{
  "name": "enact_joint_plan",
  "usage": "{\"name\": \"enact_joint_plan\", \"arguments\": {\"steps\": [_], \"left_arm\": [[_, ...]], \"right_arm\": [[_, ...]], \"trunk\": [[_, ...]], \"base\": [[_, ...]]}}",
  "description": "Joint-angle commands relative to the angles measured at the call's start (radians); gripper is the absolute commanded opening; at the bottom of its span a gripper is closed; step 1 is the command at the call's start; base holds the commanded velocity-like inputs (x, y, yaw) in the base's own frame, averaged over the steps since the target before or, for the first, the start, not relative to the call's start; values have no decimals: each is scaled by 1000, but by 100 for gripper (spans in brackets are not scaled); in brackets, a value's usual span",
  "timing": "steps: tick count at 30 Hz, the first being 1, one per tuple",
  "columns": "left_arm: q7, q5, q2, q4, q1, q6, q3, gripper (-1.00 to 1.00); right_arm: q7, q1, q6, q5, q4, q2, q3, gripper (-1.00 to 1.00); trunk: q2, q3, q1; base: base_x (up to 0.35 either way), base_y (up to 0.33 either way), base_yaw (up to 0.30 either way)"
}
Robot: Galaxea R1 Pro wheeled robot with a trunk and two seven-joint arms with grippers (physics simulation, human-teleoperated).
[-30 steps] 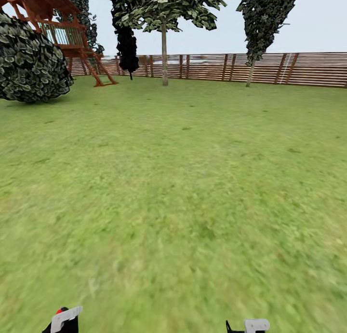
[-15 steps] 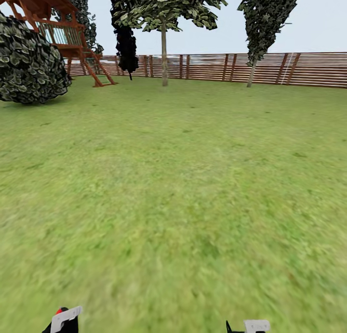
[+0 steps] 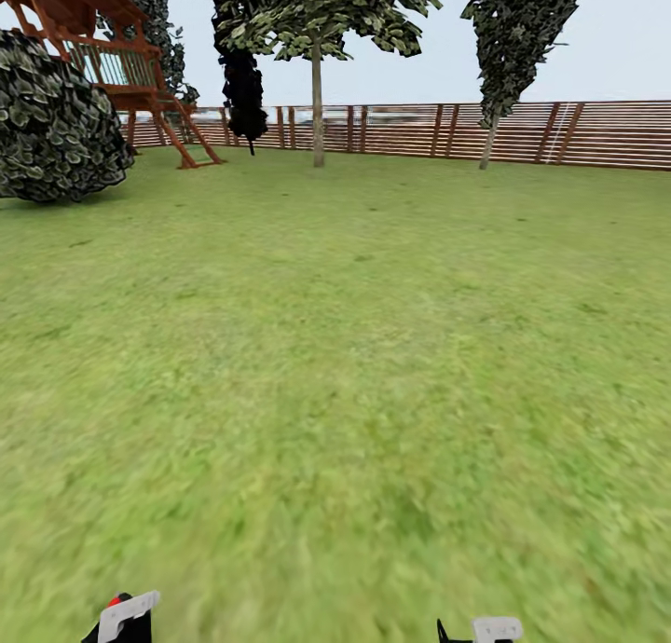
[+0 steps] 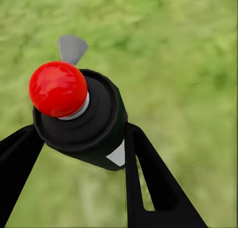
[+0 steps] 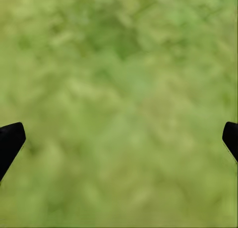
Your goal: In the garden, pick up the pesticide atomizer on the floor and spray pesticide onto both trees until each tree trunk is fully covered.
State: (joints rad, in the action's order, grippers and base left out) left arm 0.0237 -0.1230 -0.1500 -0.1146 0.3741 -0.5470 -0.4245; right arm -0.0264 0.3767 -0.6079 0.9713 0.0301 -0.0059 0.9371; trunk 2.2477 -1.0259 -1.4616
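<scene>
My left gripper [image 4: 79,141] is shut on the pesticide atomizer [image 4: 91,126], a dark bottle with a white patch and a round red tip [image 4: 58,88], held above blurry grass. In the head view the atomizer [image 3: 117,603] and left gripper [image 3: 126,617] peek in at the bottom edge, with the right gripper [image 3: 485,629] beside them. The right gripper [image 5: 119,139] stands open over grass with nothing between its fingers. Two trees stand far ahead near the fence: one straight bare trunk [image 3: 318,102] at centre, a thinner one [image 3: 486,144] to its right.
Wide green lawn [image 3: 354,345] stretches ahead to a brown slatted fence [image 3: 559,135]. A big round bush [image 3: 56,121] and a wooden playhouse [image 3: 112,56] stand at the far left. A dark narrow tree [image 3: 244,84] rises by the fence.
The whole head view has shifted slightly: bush and playhouse slide left and the lawn streams toward me, so the camera has moved. Both grippers keep their places.
</scene>
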Motion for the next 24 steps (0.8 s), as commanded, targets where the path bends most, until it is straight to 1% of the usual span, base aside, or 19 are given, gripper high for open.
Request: {"name": "enact_joint_plan", "arguments": {"steps": [1, 24], "left_arm": [[2, -10, 0, 1, 1, -4, -7, -100], [2, -10, 0, 14, 0, -5, -6, -100]], "right_arm": [[-3, 1, -3, 10, -1, 0, 8, 100], [-3, -1, -3, 10, -1, 0, 8, 100]], "trunk": [[0, -1, 0], [0, -1, 0]], "base": [[338, 0, 0], [338, 0, 0]]}}
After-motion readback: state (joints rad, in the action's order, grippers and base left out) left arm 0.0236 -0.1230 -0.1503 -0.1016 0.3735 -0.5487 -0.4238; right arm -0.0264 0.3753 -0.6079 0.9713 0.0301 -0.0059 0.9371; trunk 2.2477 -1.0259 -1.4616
